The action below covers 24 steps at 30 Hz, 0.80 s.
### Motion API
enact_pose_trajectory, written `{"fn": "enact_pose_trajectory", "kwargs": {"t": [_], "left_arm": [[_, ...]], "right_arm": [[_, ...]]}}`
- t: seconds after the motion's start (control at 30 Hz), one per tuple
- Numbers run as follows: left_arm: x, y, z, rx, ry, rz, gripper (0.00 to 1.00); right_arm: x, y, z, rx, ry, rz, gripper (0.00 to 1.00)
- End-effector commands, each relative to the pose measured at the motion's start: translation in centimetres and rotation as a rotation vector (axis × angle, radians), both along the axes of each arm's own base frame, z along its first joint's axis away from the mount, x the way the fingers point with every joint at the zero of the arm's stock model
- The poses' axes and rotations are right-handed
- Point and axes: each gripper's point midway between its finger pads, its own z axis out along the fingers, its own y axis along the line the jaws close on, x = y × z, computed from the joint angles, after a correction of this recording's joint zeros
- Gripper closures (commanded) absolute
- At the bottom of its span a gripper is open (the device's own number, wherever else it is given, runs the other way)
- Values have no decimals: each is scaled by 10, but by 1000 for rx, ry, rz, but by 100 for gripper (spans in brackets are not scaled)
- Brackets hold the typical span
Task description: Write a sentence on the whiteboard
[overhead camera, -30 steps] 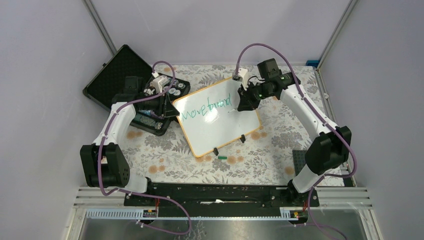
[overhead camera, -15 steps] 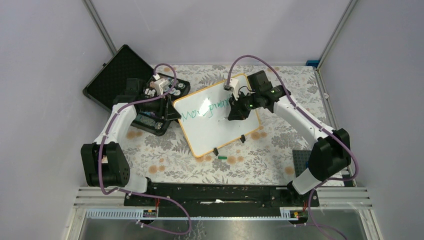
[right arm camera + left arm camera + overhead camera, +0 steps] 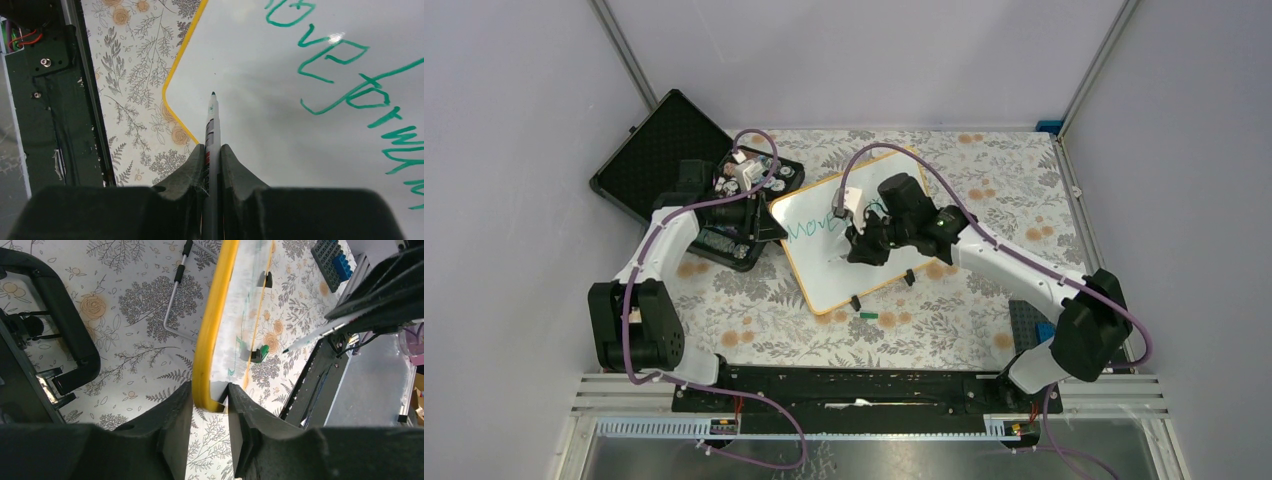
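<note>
Left jaws flank the whiteboard (image 3: 215,315) corner; right jaws pinch marker (image 3: 212,120).

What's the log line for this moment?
left gripper straddling whiteboard corner, grip unclear | right gripper shut on marker | tip over blank area below green writing | second line not begun

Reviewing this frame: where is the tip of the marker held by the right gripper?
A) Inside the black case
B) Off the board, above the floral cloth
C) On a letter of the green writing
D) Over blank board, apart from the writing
D: in the right wrist view the right gripper is shut on the marker, whose tip lies over bare whiteboard near a rounded corner, apart from the green writing.
</note>
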Motion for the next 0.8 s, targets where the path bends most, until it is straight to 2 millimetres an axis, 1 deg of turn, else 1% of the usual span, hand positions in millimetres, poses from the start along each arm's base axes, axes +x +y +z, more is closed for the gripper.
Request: {"fn": "enact_pose_trajectory", "kwargs": {"t": [0.0,0.17,0.33,0.37,0.57,0.67,0.77], "left_arm": [[9,-3,9,-37,-59,-26,68],[7,-3,10,-33,-68,-29,77],[6,-2,11,-16,-79,-21,88],[6,-2,10,-15,-79,-20,91],[7,-2,7,-5,-70,-17,99],[6,-2,6,1,-69,-16,100],[6,-1,6,4,-75,-14,100]], "right_arm": [[13,2,18,33,-161,-51,100],[17,0,12,31,-207,-66,100],[21,1,8,39,-233,-70,100],[21,2,8,39,-231,-67,100],[21,8,13,53,-218,-49,100],[20,11,14,58,-206,-44,100],[25,11,14,49,-214,-58,100]]}}
